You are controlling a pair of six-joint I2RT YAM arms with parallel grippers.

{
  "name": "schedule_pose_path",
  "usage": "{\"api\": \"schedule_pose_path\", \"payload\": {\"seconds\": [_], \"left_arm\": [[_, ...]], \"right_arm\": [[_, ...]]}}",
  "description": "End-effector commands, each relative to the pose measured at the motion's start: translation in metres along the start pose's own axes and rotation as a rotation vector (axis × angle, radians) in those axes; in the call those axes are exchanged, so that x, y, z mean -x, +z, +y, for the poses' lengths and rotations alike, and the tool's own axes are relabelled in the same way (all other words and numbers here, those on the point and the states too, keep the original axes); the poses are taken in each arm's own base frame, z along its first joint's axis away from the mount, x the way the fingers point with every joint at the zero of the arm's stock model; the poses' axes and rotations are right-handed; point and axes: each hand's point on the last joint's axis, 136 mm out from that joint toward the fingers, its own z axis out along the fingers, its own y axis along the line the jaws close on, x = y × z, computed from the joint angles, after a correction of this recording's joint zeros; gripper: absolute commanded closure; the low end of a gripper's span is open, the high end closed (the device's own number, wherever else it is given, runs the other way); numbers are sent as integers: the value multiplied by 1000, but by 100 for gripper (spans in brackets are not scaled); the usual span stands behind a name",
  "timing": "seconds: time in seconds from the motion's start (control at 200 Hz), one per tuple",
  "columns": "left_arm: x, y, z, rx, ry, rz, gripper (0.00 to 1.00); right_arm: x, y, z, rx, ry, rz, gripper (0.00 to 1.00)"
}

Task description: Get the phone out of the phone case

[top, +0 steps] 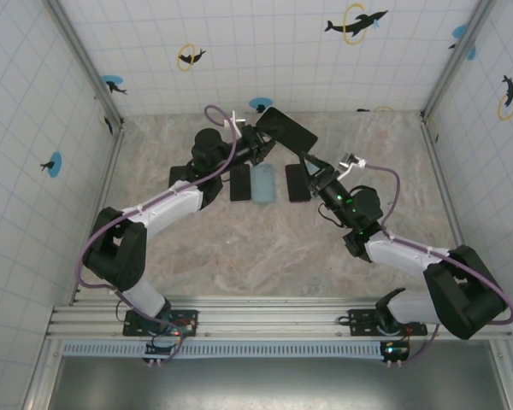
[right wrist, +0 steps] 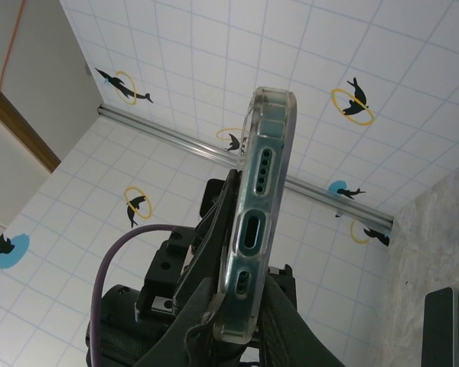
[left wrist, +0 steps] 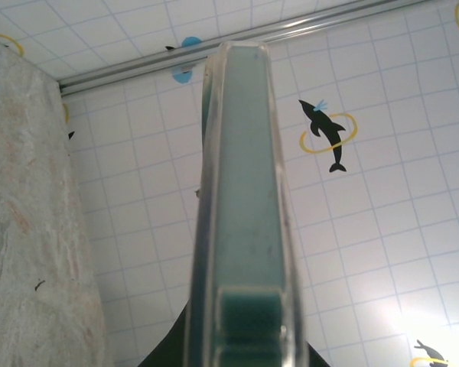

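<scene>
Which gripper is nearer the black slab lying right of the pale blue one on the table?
Right. The right gripper hangs over the far right corner of the black slab, gripping the cased phone; the left gripper is farther off, beyond the pale blue slab.

I work inside a small robot test cell, a lab rig rather than a home. My left base [top: 158, 323] and right base [top: 385, 325] are bolted to an aluminium rail [top: 265, 309] at 6 o'clock of a stone-patterned worktop [top: 265, 248]. White gridded panels close it in: left panel [top: 34, 128] at 9 o'clock, back panel [top: 265, 51] at 12, right panel [top: 496, 154] at 3. They are dotted with dolphin stickers [top: 355, 23] and joined by metal corner posts [top: 85, 60]. Purple cable [right wrist: 99, 260] trails off an arm. Past the panels, my right wrist camera catches what may be a plain room wall [right wrist: 30, 46].
</scene>
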Motion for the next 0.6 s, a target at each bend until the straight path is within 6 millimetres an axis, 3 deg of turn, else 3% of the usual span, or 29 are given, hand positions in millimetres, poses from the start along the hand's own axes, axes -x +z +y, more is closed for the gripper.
{"api": "schedule_pose_path", "payload": {"seconds": [0.0,0.255,0.596], "left_arm": [[9,-10,-60,-163,69,-37,100],[6,-13,-74,-221,35,-18,100],[3,-20,-94,-305,-28,1,100]], "right_arm": [[-2,-5,1,6,-35,13,83],[-10,-3,1,-16,-154,83,84],[-5,-4,-4,-35,-210,100,85]]}}
